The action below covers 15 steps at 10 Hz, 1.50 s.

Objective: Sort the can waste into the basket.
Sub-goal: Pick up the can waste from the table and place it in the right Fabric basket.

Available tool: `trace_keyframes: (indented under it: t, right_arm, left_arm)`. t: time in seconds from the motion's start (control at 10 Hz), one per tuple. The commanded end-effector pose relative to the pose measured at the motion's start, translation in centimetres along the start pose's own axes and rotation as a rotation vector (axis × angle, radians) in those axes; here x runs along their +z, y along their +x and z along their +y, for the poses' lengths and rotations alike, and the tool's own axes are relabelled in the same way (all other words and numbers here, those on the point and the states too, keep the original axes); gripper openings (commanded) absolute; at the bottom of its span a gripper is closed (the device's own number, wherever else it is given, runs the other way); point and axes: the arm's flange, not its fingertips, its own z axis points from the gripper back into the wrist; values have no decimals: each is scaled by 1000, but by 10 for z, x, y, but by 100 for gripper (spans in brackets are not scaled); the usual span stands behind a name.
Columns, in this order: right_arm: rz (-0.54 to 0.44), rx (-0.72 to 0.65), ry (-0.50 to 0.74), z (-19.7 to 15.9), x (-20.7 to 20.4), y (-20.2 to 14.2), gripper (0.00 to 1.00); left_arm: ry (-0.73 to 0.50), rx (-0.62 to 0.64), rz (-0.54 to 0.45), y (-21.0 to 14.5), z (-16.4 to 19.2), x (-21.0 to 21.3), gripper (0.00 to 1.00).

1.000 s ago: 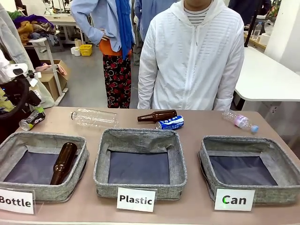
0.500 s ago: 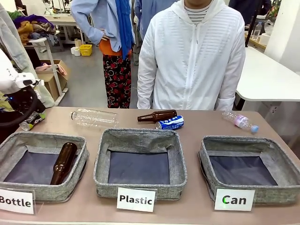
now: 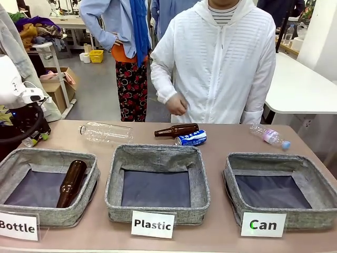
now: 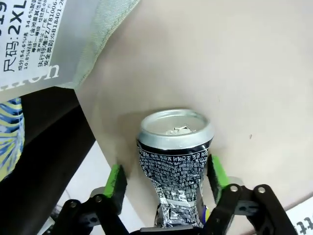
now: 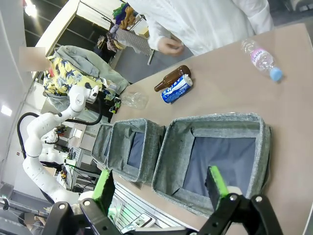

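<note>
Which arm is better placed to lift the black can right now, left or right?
Left. The left gripper straddles the black can at the left end of the table. The right gripper hangs open near the Can basket, far from that can.

A black can [image 4: 173,161] with a silver top and fine white print, crumpled at the waist, lies on the tan counter [image 4: 234,73], between the green pads [image 4: 217,172] of the left end effector [image 4: 166,177]. A blue-and-white can [image 3: 190,138] lies on its side mid-counter, toward the far edge. The low grey fabric basket [image 3: 274,158], its white card [image 3: 263,224] reading "Can", sits at the near right, dark base showing.
</note>
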Motion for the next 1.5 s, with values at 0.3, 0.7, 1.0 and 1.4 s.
trace_keyframes:
  t: [0.3,0.7,1.0,1.4]
  right_arm:
    - [-20,24,16,-1,0,2,100]
    - [-20,24,16,-1,0,2,100]
    - [-20,24,16,-1,0,2,100]
    - [-20,24,16,-1,0,2,100]
  left_arm:
    - [52,-11,23,5,-2,8,0]
    - [64,-113,-113,-30,-44,63,0]
    - [88,-362,-196,-108,-113,158,0]
    - [55,-1034,-133,-236,-171,196,0]
